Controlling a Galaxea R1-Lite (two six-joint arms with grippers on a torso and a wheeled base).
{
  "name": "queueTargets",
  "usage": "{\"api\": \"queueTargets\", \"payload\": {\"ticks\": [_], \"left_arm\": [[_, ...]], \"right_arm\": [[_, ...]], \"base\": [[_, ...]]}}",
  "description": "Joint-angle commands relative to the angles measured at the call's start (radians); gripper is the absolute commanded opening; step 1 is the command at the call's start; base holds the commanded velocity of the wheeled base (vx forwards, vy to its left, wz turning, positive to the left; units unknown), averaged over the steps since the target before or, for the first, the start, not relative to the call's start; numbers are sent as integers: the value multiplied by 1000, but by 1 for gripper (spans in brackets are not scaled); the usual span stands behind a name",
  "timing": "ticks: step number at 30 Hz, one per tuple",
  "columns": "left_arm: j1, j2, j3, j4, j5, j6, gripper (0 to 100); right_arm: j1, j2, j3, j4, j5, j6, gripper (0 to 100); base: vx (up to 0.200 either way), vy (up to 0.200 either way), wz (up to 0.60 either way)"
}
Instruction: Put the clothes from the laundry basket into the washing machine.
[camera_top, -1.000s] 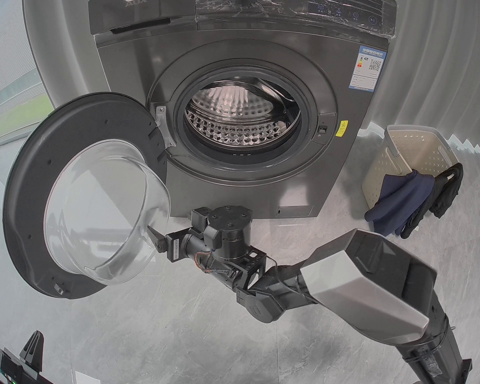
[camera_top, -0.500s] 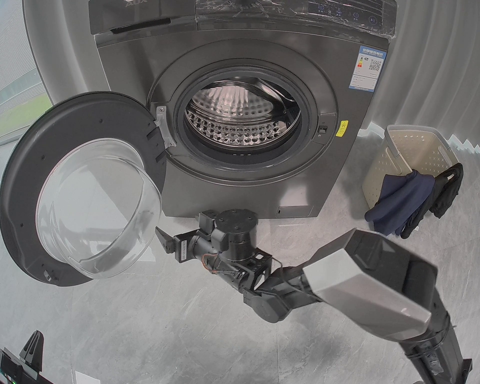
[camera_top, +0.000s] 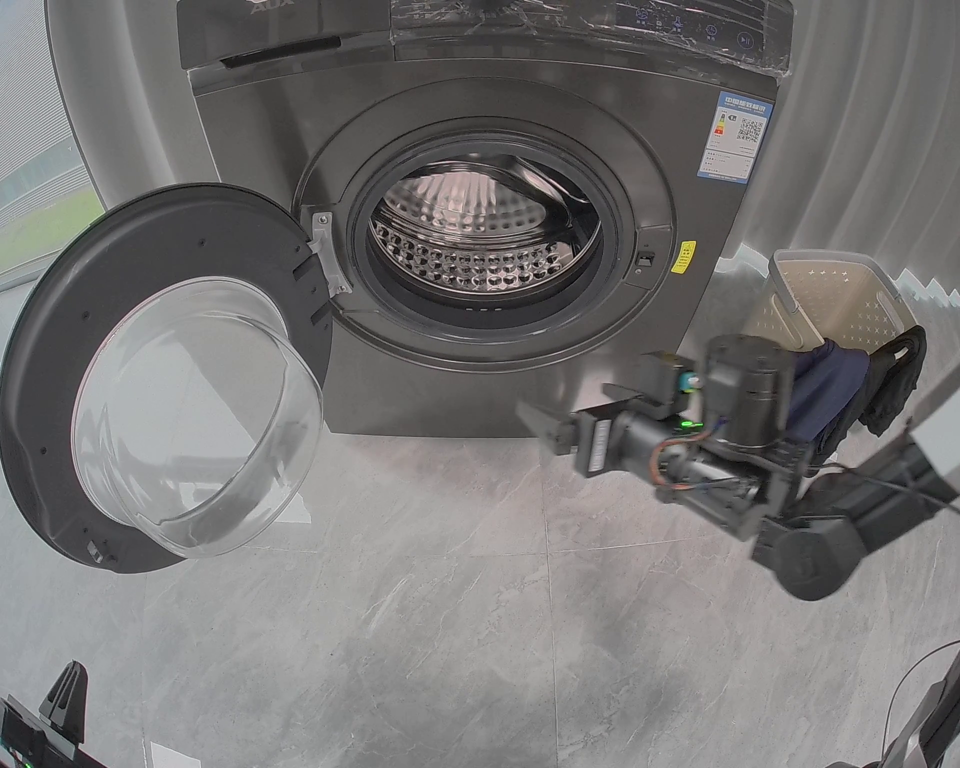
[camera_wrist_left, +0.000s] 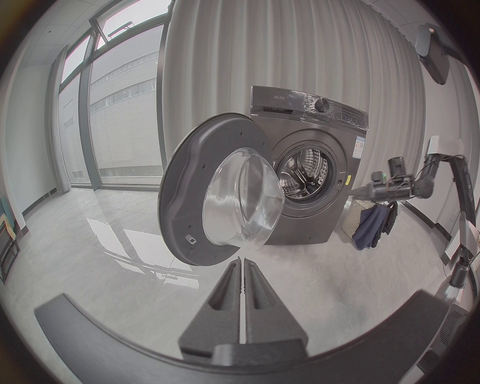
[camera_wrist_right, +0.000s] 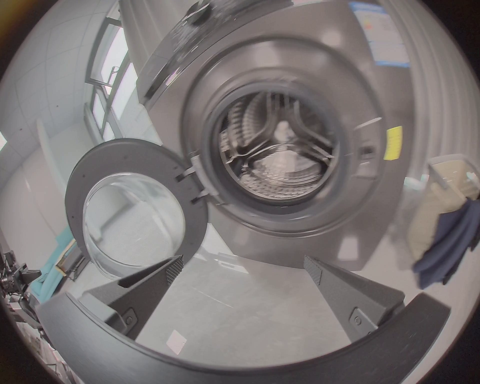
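Observation:
The grey washing machine (camera_top: 480, 100) stands with its round door (camera_top: 150, 260) swung wide to the left, and its steel drum (camera_top: 485, 235) holds no clothes. A beige laundry basket (camera_top: 845, 290) sits on the floor to the machine's right. A navy garment (camera_top: 835, 385) and a black one (camera_top: 895, 375) hang over its front rim. My right gripper (camera_top: 538, 422) hovers open and empty below the machine's lower right corner, with its wrist in front of the basket. In the right wrist view its fingers (camera_wrist_right: 150, 285) stand far apart. My left gripper (camera_wrist_left: 242, 265) is shut and empty, low at the near left.
Pale curtains (camera_top: 880, 130) hang behind the machine and basket. The open door juts out over the grey tiled floor (camera_top: 400, 620) on the left. A window (camera_top: 40, 190) lies at the far left.
My right arm has swung from the door's lower edge across to the right, in front of the basket. The door opened slightly wider, then stayed still. The left gripper has not moved.

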Motion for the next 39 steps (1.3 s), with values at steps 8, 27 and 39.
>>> {"api": "queueTargets", "payload": {"ticks": [8, 27, 39], "left_arm": [[0, -12, 16, 0, 0, -2, 0], [-1, -10, 16, 0, 0, 2, 0], [-1, -10, 16, 0, 0, -3, 0]], "right_arm": [[-462, -922, 780, 6, 21, -75, 100], [-616, -1709, 903, 627, 56, -121, 100], [-654, -1935, 903, 928, 112, -121, 100]], "base": [[0, 0, 0], [0, 0, 0], [0, 0, 0]]}}
